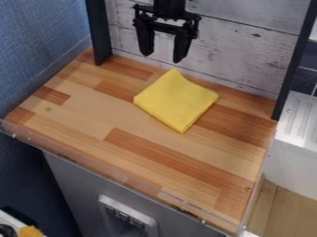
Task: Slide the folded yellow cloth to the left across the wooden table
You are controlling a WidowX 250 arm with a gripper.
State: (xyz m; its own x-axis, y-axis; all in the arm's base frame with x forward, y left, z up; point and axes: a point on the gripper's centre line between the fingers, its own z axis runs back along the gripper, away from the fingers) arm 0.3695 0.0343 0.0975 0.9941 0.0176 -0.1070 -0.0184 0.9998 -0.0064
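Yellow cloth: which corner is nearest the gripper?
Top corner of the yellow cloth, just below the gripper in the view; left, right and bottom corners lie farther off.

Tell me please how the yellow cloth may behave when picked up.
The yellow cloth looks thin and soft, so it would probably droop. It seems folded, so lifting one corner may open it. Lying flat, it is unlikely to roll.

Black, blocky arm end; black crossbar with knobby, bolt-like joints; two chunky black jaws, narrowing toward tips.
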